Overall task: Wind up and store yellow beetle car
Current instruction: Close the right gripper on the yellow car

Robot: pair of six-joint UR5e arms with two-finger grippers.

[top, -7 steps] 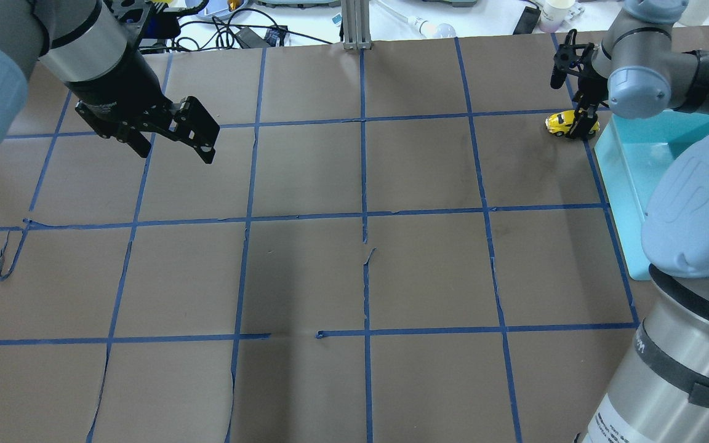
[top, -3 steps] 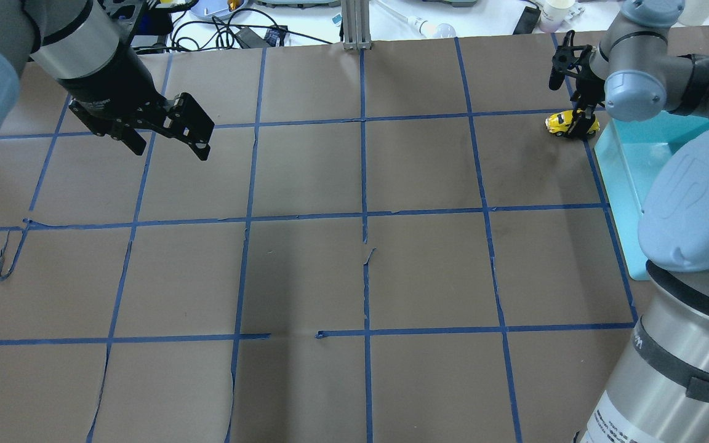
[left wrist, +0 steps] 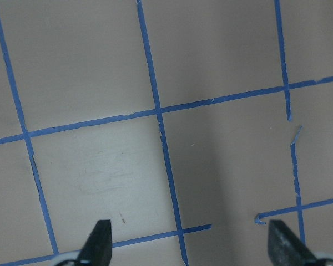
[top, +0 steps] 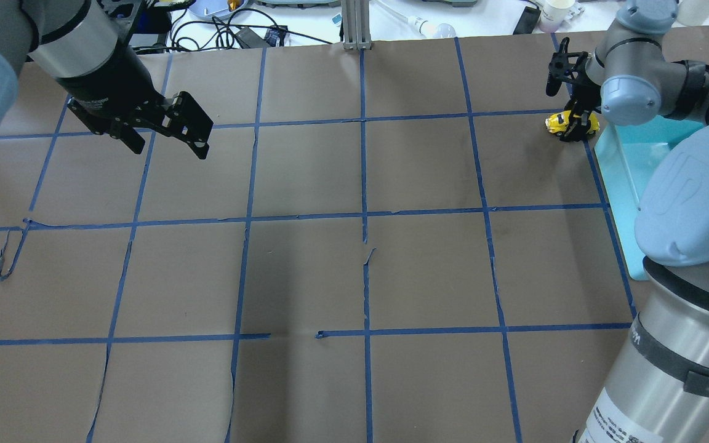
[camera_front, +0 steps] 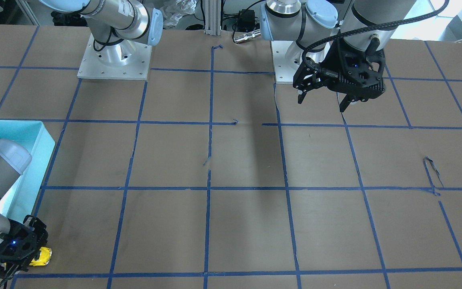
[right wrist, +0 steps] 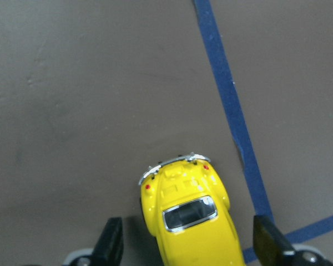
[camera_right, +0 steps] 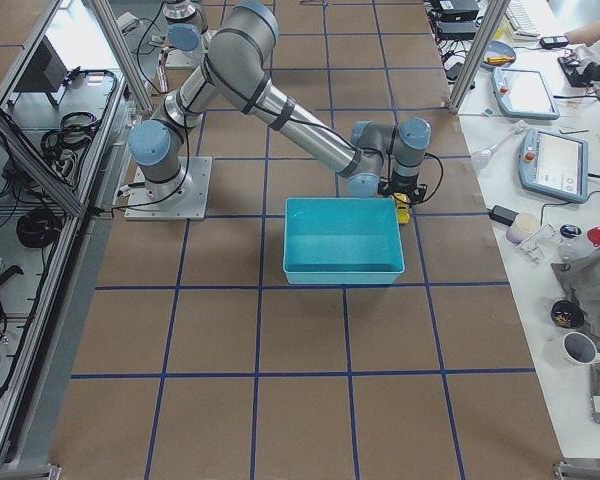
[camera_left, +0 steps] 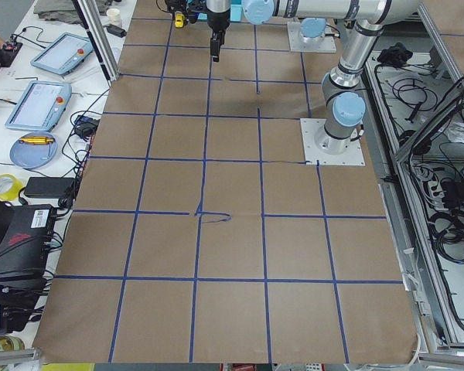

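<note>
— Between the right fingers [right wrist: 112, 246], low in the wrist view, sits the yellow beetle car [right wrist: 188, 227], doesn't it?
— Yes. It stands upright on the tabletop [right wrist: 72, 111], roughly centred between the two tips. Its chrome bumper and little red lights point away from the wrist.
— Are the tips pressing on it?
— No. Brown paper shows on either side of the body, a narrow strip by one tip and a slightly wider one by the other. The fingers are spread wider than the car and grip nothing; they simply straddle it.
— What lies just past it?
— A blue tape line [right wrist: 233, 111] runs close along one flank and meets a crossing line near the tip on that side.
— And the bin?
— The teal bin [top: 631, 172] stands just beside the car. The car is outside it, on the paper, just off one of its corners, as the overhead view shows.
— Farther off?
— Well apart, over the opposite half of the tabletop, the left fingers [left wrist: 100, 244] hang above the paper. They are parted wide and hold nothing; only the taped grid shows between them.
</note>
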